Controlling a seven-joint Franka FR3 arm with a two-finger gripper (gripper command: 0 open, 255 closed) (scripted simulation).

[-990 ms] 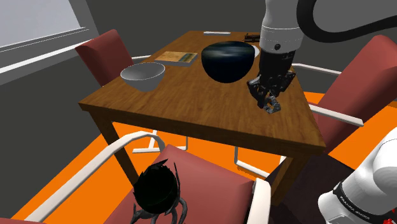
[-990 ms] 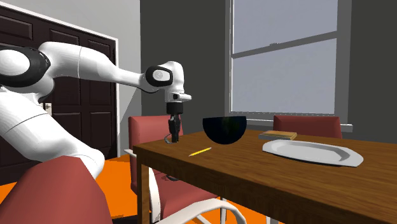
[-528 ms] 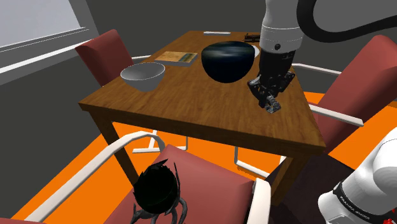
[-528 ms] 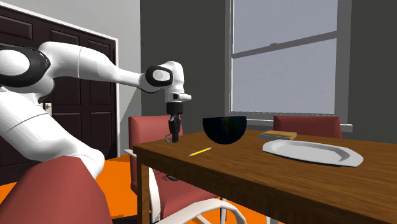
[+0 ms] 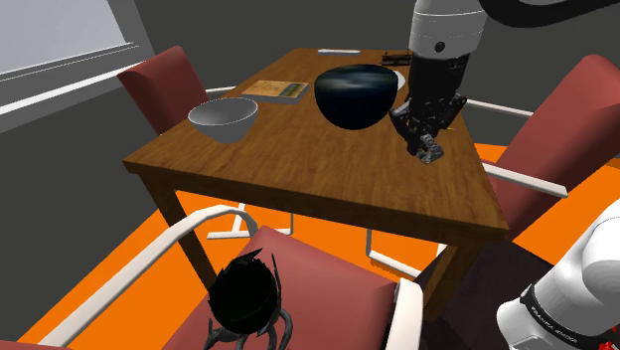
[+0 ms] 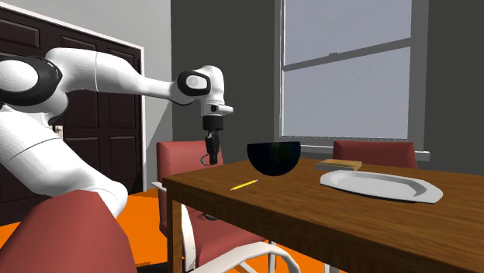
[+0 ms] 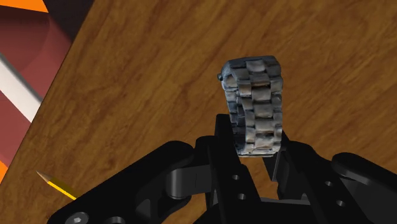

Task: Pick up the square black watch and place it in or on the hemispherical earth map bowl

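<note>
The all-black two-finger gripper (image 7: 254, 137) is clasping the grey linked-metal band of the square watch (image 7: 254, 102), holding it above the brown wooden table (image 5: 298, 174), so the pick looks done. The dark, globe-patterned hemispherical bowl (image 5: 355, 94) is sitting nearby, seemingly empty; carrying across and releasing are remaining

No text, number or brand could be read anywhere. A short row of dark marks ran along the arm's white lower segment (image 5: 554, 310), off the near corner of the table (image 5: 298, 169), but it was too small to make out. The cover of the book (image 5: 276, 89) at the table's far side and the metal links of the watch (image 7: 254, 105) carried no lettering that could be read.
</note>
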